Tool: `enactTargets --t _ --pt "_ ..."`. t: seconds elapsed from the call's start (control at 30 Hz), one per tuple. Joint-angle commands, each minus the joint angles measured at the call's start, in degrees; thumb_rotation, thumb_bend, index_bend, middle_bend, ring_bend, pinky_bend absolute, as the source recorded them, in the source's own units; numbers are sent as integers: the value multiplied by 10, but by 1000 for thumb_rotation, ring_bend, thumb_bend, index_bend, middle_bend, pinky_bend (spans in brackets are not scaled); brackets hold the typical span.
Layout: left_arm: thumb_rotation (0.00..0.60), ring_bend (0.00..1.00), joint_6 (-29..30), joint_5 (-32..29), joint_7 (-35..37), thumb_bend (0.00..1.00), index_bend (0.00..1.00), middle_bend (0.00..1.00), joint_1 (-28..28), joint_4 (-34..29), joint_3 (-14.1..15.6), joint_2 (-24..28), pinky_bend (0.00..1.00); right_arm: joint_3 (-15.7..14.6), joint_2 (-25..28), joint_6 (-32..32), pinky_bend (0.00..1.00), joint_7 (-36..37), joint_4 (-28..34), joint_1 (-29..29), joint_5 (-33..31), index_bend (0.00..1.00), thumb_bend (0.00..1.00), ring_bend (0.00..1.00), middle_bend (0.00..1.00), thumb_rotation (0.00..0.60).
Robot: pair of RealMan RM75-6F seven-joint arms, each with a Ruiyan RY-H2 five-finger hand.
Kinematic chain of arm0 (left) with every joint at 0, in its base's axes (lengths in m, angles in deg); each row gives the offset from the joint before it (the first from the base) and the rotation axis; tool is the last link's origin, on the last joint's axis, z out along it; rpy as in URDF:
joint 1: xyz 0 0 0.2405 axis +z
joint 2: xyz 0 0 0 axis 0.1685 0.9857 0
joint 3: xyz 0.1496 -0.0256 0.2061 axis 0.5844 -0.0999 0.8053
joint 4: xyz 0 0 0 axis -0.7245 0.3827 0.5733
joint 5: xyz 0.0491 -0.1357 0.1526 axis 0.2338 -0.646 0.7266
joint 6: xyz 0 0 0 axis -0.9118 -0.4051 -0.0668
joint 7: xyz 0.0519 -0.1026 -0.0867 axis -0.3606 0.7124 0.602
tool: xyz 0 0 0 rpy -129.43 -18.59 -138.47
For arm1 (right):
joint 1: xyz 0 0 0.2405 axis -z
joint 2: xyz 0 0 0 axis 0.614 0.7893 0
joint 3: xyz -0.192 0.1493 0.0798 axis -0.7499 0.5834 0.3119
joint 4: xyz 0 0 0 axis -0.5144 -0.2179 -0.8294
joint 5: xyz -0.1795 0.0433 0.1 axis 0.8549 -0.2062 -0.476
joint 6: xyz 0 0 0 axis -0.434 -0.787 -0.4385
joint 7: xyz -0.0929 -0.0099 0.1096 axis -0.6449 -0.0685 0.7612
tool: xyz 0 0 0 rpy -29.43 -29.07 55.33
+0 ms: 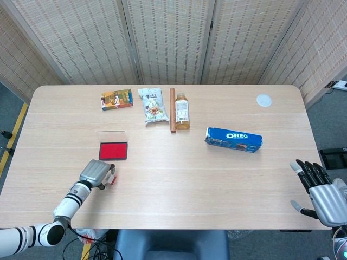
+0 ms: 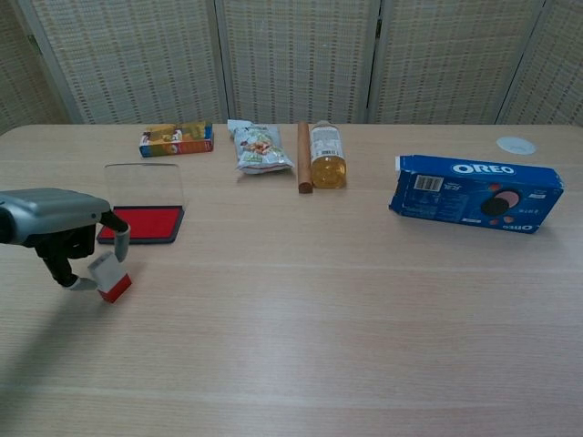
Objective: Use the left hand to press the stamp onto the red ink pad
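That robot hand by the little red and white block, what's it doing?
The robot's left hand is closing its fingers around a small stamp that lies tilted on the table. It hasn't lifted it yet. The open red ink pad waits just behind it. The right hand hangs open at the table's edge, holding nothing.

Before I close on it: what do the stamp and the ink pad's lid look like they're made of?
The stamp looks like hard plastic: a pale, matte grey-white body with a red base, blocky and clean-edged, though too small to be sure. The ink pad lid stands open and seems to be clear, glossy plastic, since the table grain shows through it. The left hand has a finger at the stamp.
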Motion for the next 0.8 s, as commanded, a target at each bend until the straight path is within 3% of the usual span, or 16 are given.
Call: enactTargets --t 0.03,0.33,0.47,0.8 --pt "600 915 -3 2 5 313 495 1000 -2 6 1 -4 917 1 0 1 0 -1 0 -1 -1 0 207 0 0 600" --pt "600 915 -9 16 24 314 693 1000 -7 21 2 -9 917 3 -2 7 0 -5 0 -3 -7 0 207 0 0 600" --pt "600 915 -6 19 25 324 730 1000 -9 9 2 -3 917 3 -2 11 0 -6 0 -5 -7 0 207 0 0 600" --pt "600 919 5 16 44 495 889 1000 -19 -35 -21 47 916 4 -3 16 0 -6 1 -7 -12 0 207 0 0 600"
